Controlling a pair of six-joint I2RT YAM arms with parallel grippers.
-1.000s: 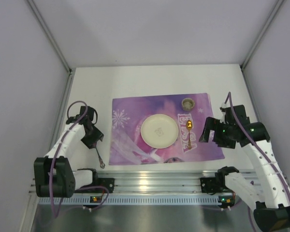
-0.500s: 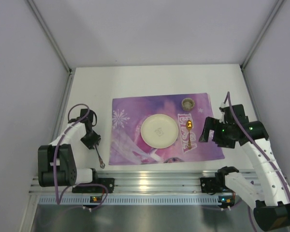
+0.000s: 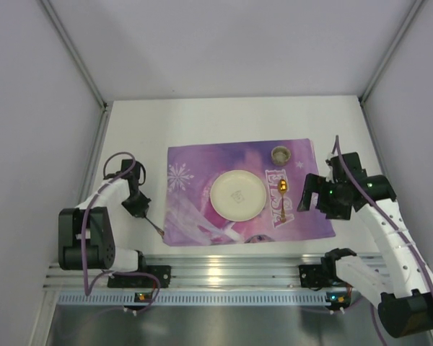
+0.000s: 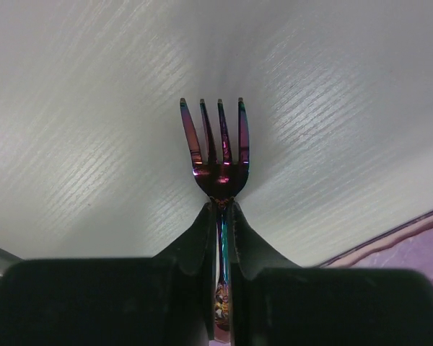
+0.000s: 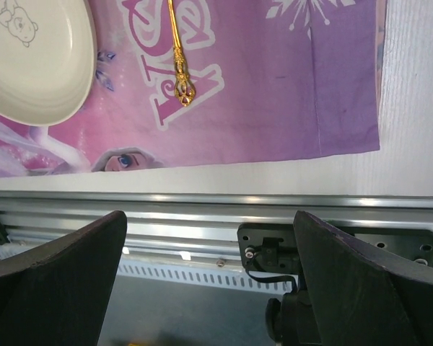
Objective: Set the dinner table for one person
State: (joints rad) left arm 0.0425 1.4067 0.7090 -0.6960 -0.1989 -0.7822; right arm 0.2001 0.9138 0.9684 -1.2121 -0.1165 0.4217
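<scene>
Dinner table point(image 3: 224, 119) lay under the whole setting, which was mostly done. The plate point(image 3: 237, 194) sat on the placemat point(image 3: 195, 158), gold spoon point(image 3: 282, 198) just right of the plate, small cup point(image 3: 280, 153) beyond and right of it. The fork point(image 4: 218, 155) was the open item: left of the plate over bare table, left fingers point(image 4: 195, 238) clenched on its neck. Right fingers point(image 5: 58, 274) hung right of the plate, spread, holding nothing. Remaining, I'd judge: fork down beside the plate.

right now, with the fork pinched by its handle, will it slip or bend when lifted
Probably stiff: the fork looks like glossy metal, so bending seems unlikely. It may pivot or slip, since the left gripper pinches only the narrow handle just behind the tines. Likely light, being slim beside the fingers.
</scene>
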